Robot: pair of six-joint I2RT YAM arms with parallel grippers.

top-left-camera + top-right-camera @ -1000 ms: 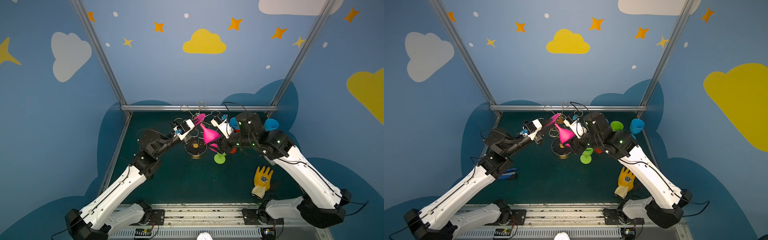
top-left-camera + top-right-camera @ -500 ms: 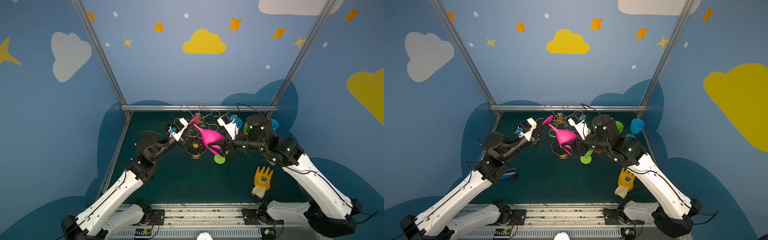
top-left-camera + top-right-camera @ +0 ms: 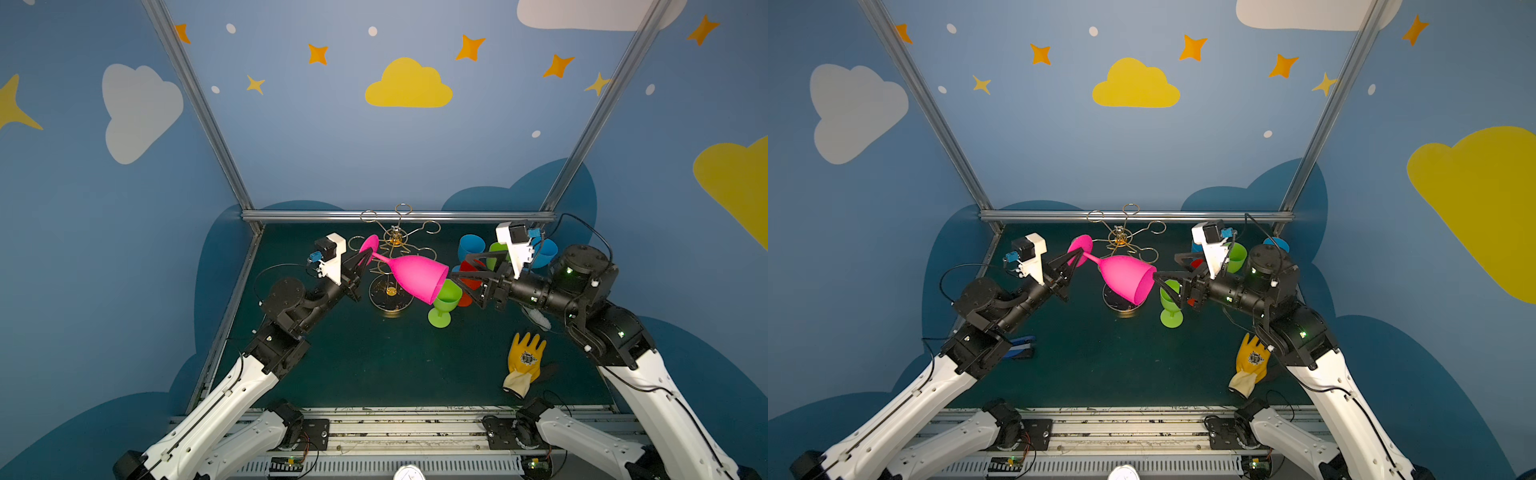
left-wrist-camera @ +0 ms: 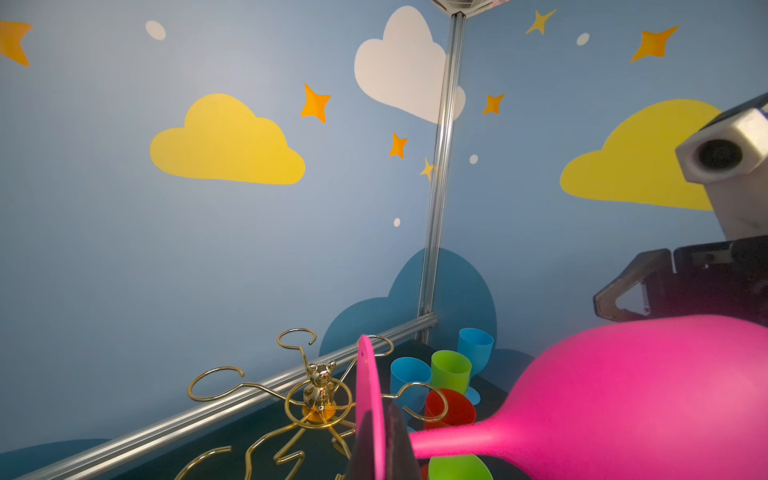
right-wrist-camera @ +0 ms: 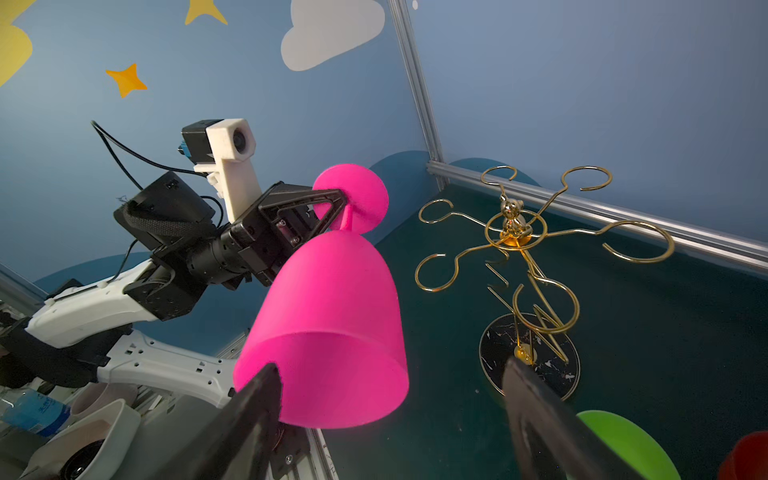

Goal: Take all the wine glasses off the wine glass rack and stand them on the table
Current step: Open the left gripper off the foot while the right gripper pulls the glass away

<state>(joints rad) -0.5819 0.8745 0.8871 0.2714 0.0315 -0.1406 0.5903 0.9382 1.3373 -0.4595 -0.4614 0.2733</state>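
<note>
The pink wine glass [image 3: 415, 274] [image 3: 1125, 278] hangs nearly level in the air, clear of the gold wire wine glass rack [image 3: 395, 239] [image 3: 1120, 239]. My left gripper [image 3: 365, 259] [image 3: 1075, 259] [image 4: 376, 444] is shut on the glass's round foot, seen edge-on in the left wrist view. The bowl [image 5: 332, 311] points at my right gripper [image 3: 457, 269] [image 3: 1166, 266] [image 5: 389, 363], which stands open with its fingertips [image 5: 257, 395] just at the bowl's rim and not gripping it. The rack [image 5: 513, 226] [image 4: 318, 386] carries no glass on its loops.
A green wine glass [image 3: 444, 301] stands upright under the pink bowl. Red, blue and green cups [image 3: 471, 249] cluster at the back right behind my right gripper. A yellow glove [image 3: 525, 361] lies at front right. A metal rail [image 3: 311, 216] bounds the back.
My left gripper drew the glass's foot left and down, away from the rack's top, and the glass tipped toward level. My right gripper opened wider and pulled back to the right.
</note>
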